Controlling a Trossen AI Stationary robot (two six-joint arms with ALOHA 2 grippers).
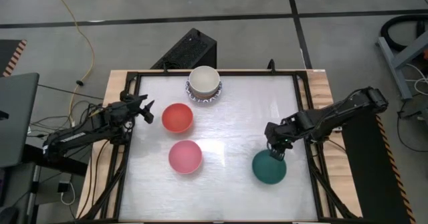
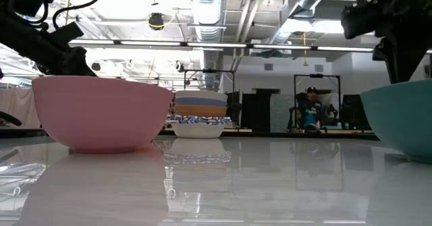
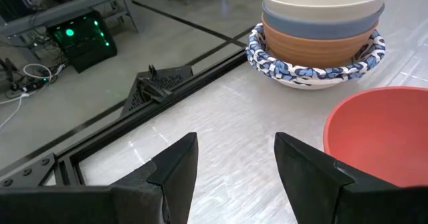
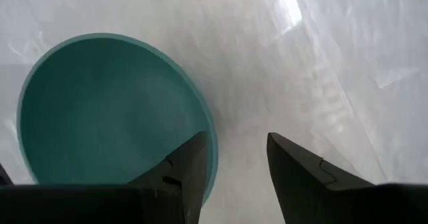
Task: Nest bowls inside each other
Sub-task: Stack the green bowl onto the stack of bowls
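i hold the right gripper (image 1: 277, 152) open astride the near rim of the dark green bowl (image 1: 269, 168), one finger inside; i should close squarely before lifting. the left gripper (image 1: 147, 110) waits open beside the red bowl (image 1: 177, 118). the stack (image 1: 204, 83) holds cream, blue and orange bowls; the pink bowl (image 1: 184, 156) sits empty.

In the low view the pink bowl (image 2: 101, 111) hides the red bowl behind it, and the green bowl (image 2: 401, 115) is cut off at the right edge. The stack of bowls (image 1: 204, 83) shows its top cream bowl and the patterned rim of the bottom one from above. The person (image 2: 310, 108) far back is too small to tell much.
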